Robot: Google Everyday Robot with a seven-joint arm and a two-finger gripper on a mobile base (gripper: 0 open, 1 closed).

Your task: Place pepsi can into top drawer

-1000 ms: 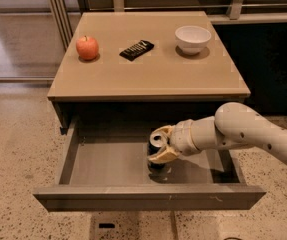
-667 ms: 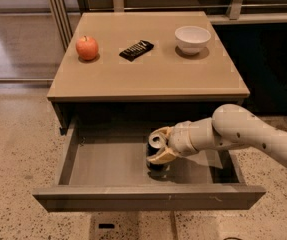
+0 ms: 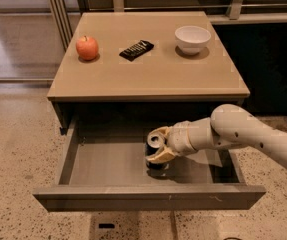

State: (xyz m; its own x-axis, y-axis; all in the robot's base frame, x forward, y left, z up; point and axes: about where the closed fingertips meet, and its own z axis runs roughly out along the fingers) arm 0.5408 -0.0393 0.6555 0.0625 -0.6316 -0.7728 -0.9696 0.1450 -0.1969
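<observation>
The top drawer (image 3: pixel 108 161) is pulled fully open below the tan cabinet top, its grey floor showing. The pepsi can (image 3: pixel 156 140) stands upright inside it, right of the middle, its silver top visible and its dark body mostly hidden. My gripper (image 3: pixel 158 146) reaches in from the right on the white arm (image 3: pixel 243 131). Its tan fingers (image 3: pixel 159 156) are opening around the can's sides, and the can's base is at or just above the drawer floor.
On the cabinet top (image 3: pixel 148 79) lie a red apple (image 3: pixel 87 47) at the left, a black snack bar wrapper (image 3: pixel 136 49) in the middle and a white bowl (image 3: pixel 192 38) at the right. The drawer's front panel (image 3: pixel 148 198) juts toward me over the speckled floor.
My gripper and the can have shifted very slightly left within the drawer. My gripper has begun to open; otherwise nothing has changed.
</observation>
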